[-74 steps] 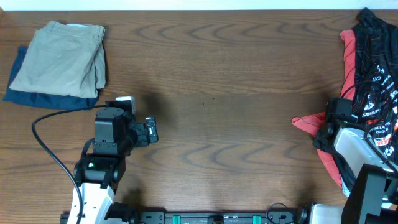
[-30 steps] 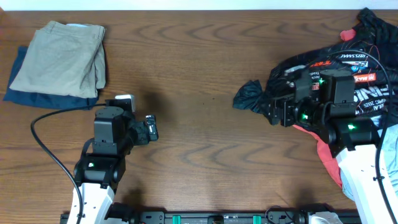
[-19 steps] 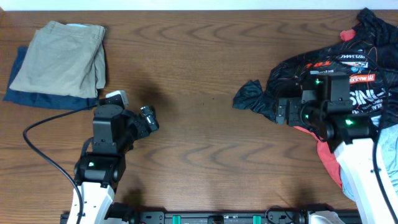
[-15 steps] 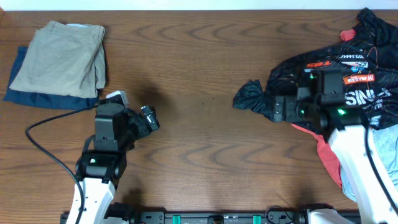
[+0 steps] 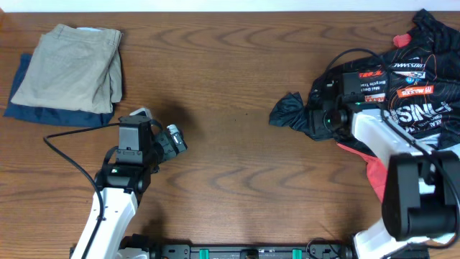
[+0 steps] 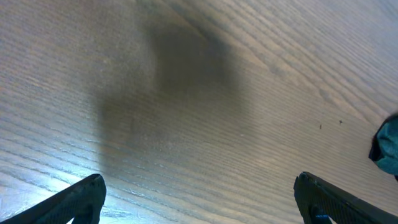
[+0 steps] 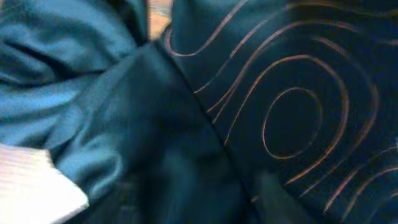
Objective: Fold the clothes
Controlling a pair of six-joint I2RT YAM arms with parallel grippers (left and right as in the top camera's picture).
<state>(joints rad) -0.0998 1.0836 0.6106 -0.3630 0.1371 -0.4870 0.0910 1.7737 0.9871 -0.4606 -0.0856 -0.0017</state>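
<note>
While L jaws gape — R jaws unclear — 1 jersey [image 5: 417, 79], 2 folded garments [image 5: 68, 72] lie apart.

R side: I see the black jersey [image 5: 410, 79] crumpled on the desk [image 5: 244, 72], logos up, one dark corner trailing toward centre. R gripper [image 5: 325, 119] sits down in its left edge; can't tell if it's pinching cloth. L gripper [image 5: 176, 140] is over bare wood, well apart from the jersey. Top-left: folded khaki garment [image 5: 72, 68] atop a navy one [image 5: 29, 111].
</note>
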